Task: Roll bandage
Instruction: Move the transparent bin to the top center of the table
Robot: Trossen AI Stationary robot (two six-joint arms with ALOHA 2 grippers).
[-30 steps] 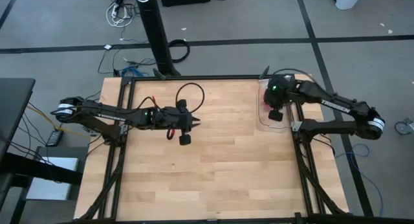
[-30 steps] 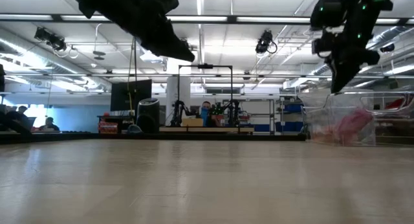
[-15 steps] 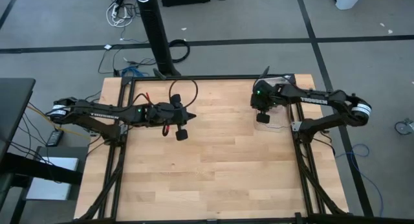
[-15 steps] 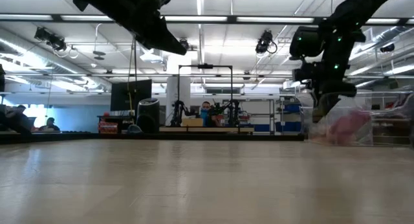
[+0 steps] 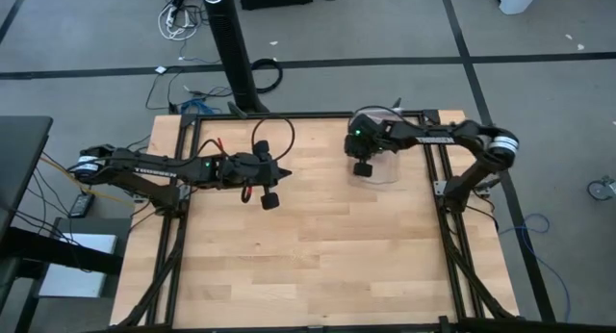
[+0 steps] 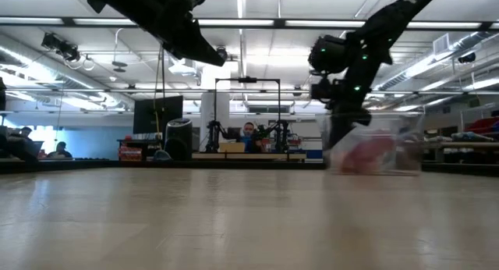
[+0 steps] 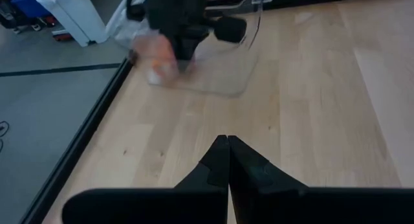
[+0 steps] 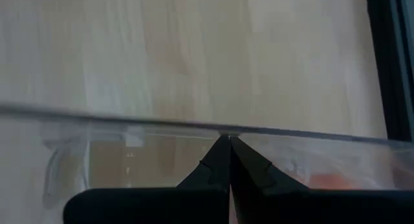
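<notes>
A light wooden tabletop (image 5: 318, 237) in a black metal frame stands on grey floor (image 5: 539, 44) crossed by dark lines. Long ceiling lights (image 6: 265, 22) run overhead; shelving (image 6: 248, 114) fills the centre distance.

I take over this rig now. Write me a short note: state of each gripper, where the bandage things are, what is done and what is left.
Right gripper: shut on the rim of the clear container, at the table's far right part.
Left gripper: shut, empty, held above the table on the left side.
Bandage: pink mass inside the clear container; something orange lies in there too.
Done: the container is gripped.
Left: take the bandage out and roll it; no rolling has begun.
</notes>
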